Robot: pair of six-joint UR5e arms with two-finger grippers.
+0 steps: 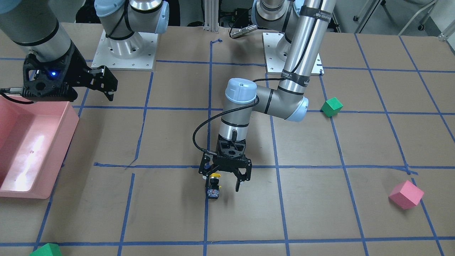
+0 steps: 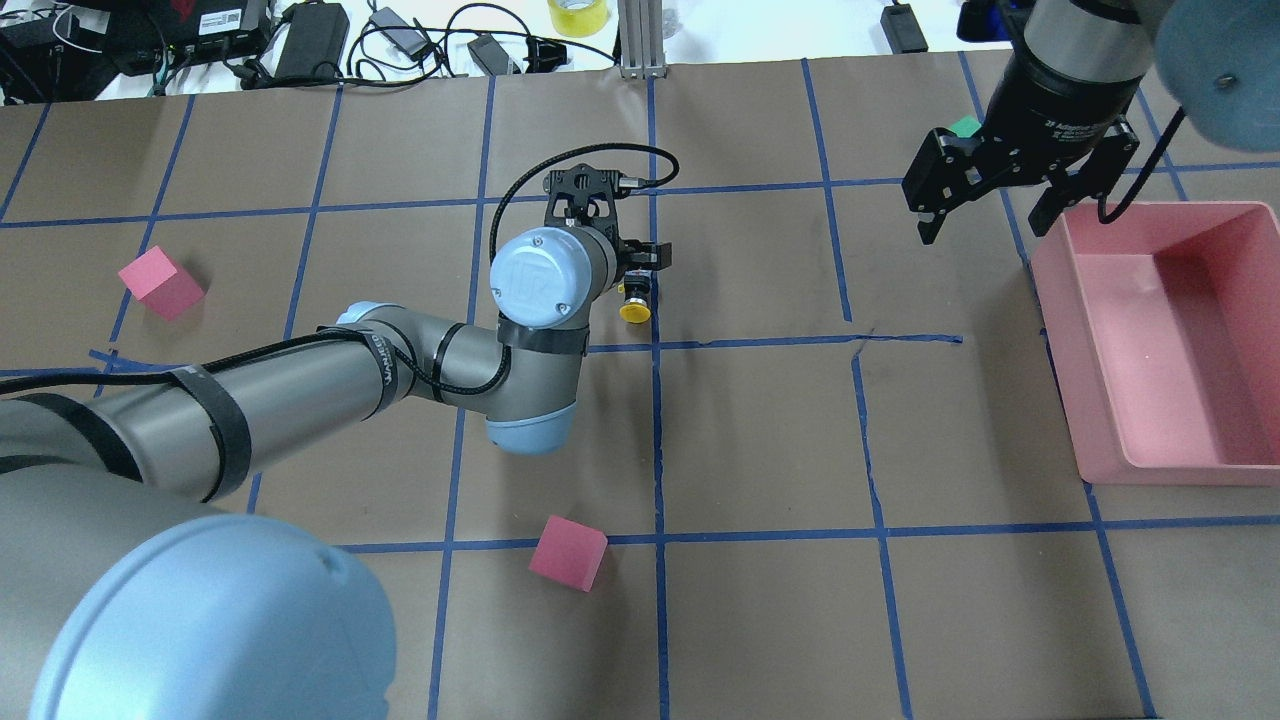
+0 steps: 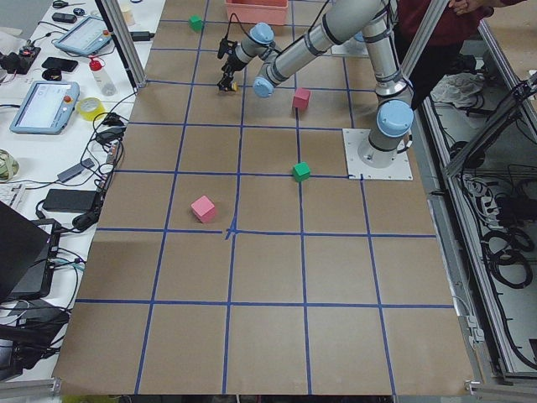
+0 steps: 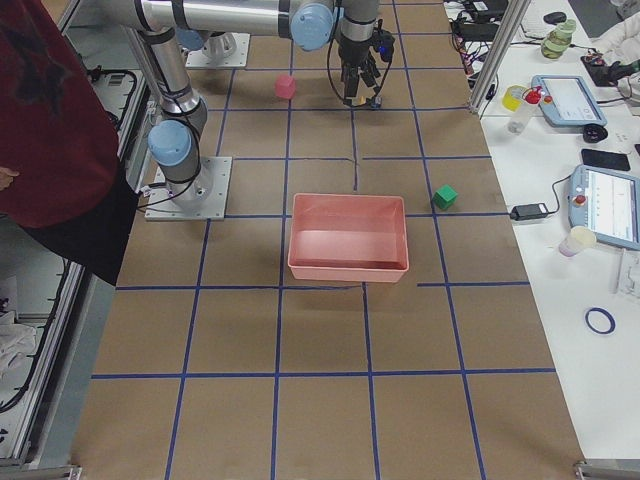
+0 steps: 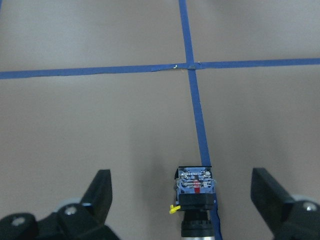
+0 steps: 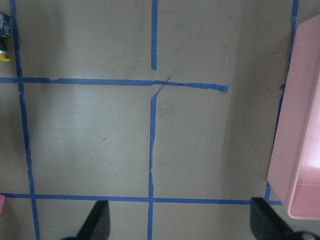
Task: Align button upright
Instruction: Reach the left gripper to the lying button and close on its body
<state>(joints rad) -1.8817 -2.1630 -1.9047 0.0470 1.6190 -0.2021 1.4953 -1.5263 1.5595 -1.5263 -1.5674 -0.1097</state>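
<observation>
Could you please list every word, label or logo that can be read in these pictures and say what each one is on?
"UR": logo on the blue cap at the wrist of the left arm.
White lettering on the black strap around that arm: too blurred to read.
White print on the black collar of the right arm: too small to read.
Markings on the base of the button: too small to read.
</observation>
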